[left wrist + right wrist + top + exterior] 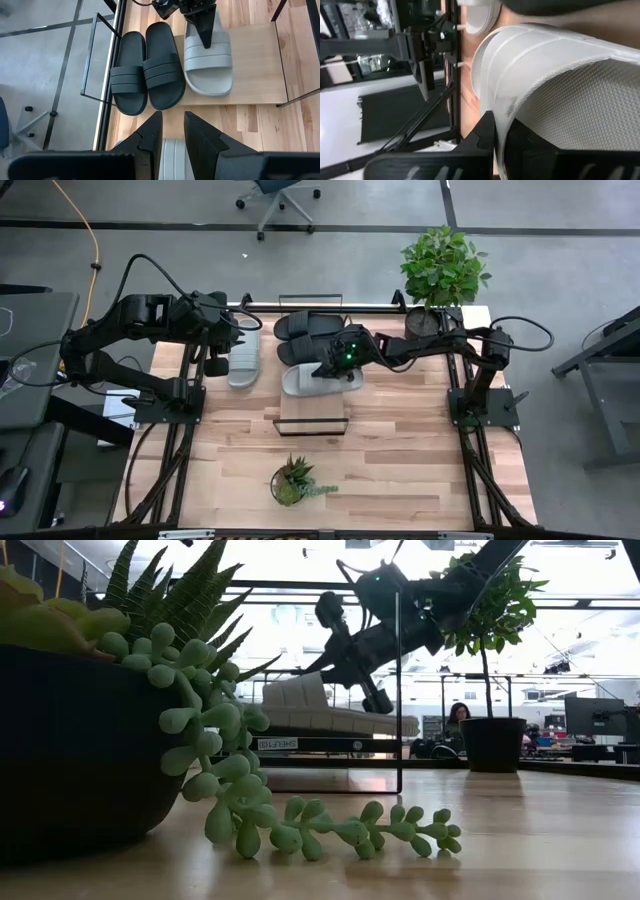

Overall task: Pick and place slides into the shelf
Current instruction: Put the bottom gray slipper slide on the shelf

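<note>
The shelf (312, 412) is a light-wood board with a black wire frame, running from the table's far edge toward its middle. Two black slides (310, 326) (145, 75) lie side by side on its far end. One light grey slide (320, 379) (208, 60) lies on the board beside them, with my right gripper (332, 363) (502, 135) shut on it. The second grey slide (243, 352) (172, 155) lies on the tabletop left of the shelf. My left gripper (226, 348) (172, 132) is slightly open high above it; it does not touch. My right gripper holds the grey slide by its wide strap (504, 117), at the strap's edge. The edge is pinched between the two fingers (482, 132). The fingers come slanting down from the table's right (205, 27). In the low view the sole (345, 725) lies flat along the shelf board.
A potted plant (440, 270) stands at the far right corner, close to the right arm. A succulent pot (292, 482) sits near the table's near edge. The near third of the shelf board (312, 420) is bare. A person (458, 718) sits in the room behind.
</note>
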Action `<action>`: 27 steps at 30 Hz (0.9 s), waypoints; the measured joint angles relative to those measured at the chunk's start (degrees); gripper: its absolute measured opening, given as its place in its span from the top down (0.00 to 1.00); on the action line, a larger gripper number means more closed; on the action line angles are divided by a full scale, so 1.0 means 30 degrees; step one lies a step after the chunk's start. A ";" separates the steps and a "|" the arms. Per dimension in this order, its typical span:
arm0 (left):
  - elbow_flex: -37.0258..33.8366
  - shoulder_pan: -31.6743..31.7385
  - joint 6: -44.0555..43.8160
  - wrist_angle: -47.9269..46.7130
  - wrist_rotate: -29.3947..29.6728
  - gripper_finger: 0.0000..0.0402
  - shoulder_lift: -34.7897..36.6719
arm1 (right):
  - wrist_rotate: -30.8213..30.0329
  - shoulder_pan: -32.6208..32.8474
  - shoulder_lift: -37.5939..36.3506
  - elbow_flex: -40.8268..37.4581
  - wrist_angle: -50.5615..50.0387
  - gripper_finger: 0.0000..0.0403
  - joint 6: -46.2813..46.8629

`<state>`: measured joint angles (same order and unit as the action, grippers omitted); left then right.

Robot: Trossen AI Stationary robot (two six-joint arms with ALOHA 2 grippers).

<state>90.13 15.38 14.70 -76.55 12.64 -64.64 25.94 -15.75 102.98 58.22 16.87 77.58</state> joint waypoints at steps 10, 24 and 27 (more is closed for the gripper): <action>0.0000 -0.0004 -0.0003 -0.0004 0.0007 0.83 0.0000 | -0.0155 -0.0011 0.0044 0.0000 -0.0325 1.00 -0.0104; 0.0000 0.0000 0.0000 -0.0007 0.0000 0.83 0.0000 | -0.0089 -0.0102 0.0342 0.0022 -0.0068 1.00 -0.0196; 0.0000 -0.0006 -0.0007 -0.0006 -0.0006 0.83 0.0007 | -0.0159 -0.0102 0.0342 0.0022 0.0114 1.00 -0.0087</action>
<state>90.13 15.36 14.68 -76.57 12.63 -64.62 25.46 -16.05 104.01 58.28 17.22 77.32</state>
